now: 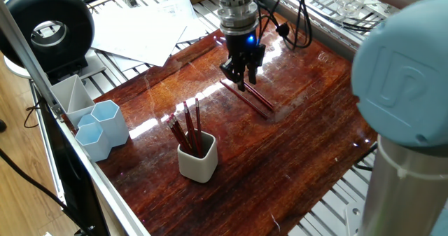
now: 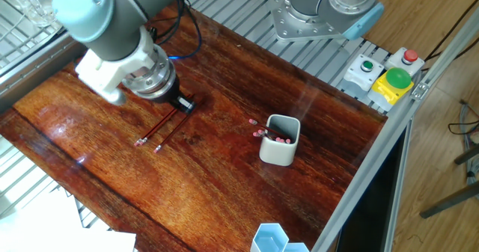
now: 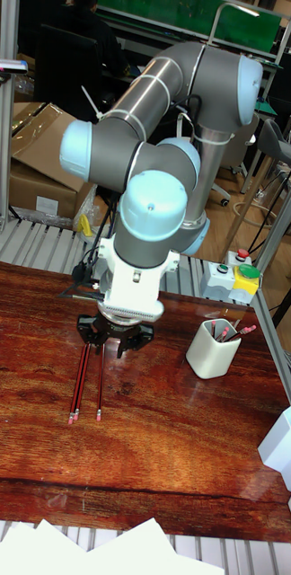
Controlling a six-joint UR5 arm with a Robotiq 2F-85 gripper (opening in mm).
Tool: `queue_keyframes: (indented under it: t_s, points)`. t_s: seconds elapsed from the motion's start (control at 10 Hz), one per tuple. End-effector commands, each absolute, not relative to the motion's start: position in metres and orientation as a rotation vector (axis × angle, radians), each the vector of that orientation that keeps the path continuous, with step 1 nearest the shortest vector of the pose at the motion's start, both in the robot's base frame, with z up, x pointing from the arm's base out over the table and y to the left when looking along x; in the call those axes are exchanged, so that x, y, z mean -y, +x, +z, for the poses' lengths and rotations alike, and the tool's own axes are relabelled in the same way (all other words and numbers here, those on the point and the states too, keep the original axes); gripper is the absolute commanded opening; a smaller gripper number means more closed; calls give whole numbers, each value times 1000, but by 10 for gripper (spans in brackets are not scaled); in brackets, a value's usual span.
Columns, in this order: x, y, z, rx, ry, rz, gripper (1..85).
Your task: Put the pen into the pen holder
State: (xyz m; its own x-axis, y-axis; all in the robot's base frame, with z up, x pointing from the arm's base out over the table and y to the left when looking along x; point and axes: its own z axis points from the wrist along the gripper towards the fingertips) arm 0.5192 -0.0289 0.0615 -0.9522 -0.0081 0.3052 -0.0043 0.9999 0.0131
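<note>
Three pens (image 1: pixel 253 97) lie side by side mid-table, well apart from the pen holder (image 1: pixel 197 158) near the front edge, and the gripper (image 1: pixel 242 71) hangs over their far ends, fingers seemingly spread, probably to straddle one.

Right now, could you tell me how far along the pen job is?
Done: several pens already stand in the pen holder. In hand: the pincer is low over one end of the three pens lying on the table; its grip cannot be made out. Left: lifting each one and dropping it into the holder.
</note>
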Motion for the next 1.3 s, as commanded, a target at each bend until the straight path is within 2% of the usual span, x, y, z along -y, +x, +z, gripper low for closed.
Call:
queue_keyframes:
  t_s: [0.0, 0.3, 0.6, 1.2]
  points:
    - [31, 527, 53, 2787, 8, -41, 400]
    - [28, 551, 24, 2842, 21, -61, 393]
    - [19, 549, 17, 2835, 7, -120, 367]
    - [22, 552, 2, 2872, -2, -116, 300]
